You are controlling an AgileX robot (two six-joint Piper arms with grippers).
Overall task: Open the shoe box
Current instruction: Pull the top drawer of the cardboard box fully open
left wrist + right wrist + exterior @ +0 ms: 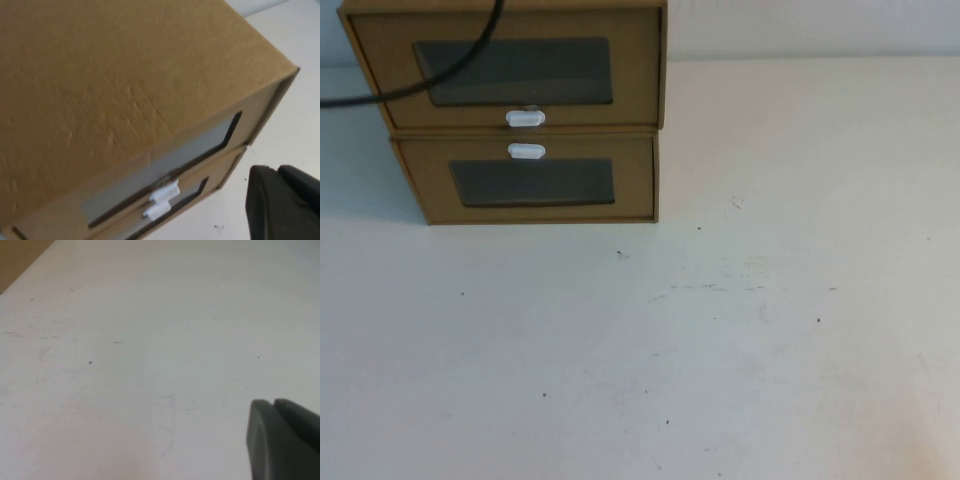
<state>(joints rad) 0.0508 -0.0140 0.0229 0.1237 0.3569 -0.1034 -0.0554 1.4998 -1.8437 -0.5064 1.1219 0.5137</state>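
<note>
The lower shoe box stands shut at the table's far left, with the upper shoe box stacked on it, right edges flush. The upper handle and lower handle sit just apart across the shared edge. A black cable crosses the upper front. The table lies open in front and to the right. The left gripper, pressed together, hovers near the stack's front right corner. The right gripper, also pressed together, hangs over bare tabletop.

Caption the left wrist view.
Left end effector, shut, near two stacked cardboard shoe boxes with white handles; right end effector, shut, over the table.
</note>
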